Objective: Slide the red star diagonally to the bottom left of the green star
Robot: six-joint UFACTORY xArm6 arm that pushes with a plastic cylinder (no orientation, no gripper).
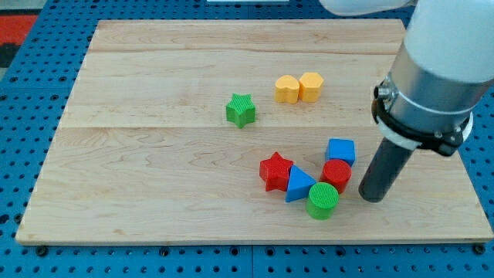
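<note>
The red star (275, 171) lies on the wooden board below and to the right of the green star (241, 110), which sits near the board's middle. The red star touches a blue triangle (299, 185) on its right. My tip (372, 198) stands at the view's right, just right of the red cylinder (336, 174) and well to the right of the red star.
A green cylinder (323, 201) sits below the red cylinder, and a blue cube (340, 150) above it. Two yellow blocks (299, 88) lie side by side towards the view's top. The wooden board (154, 185) rests on a blue pegboard.
</note>
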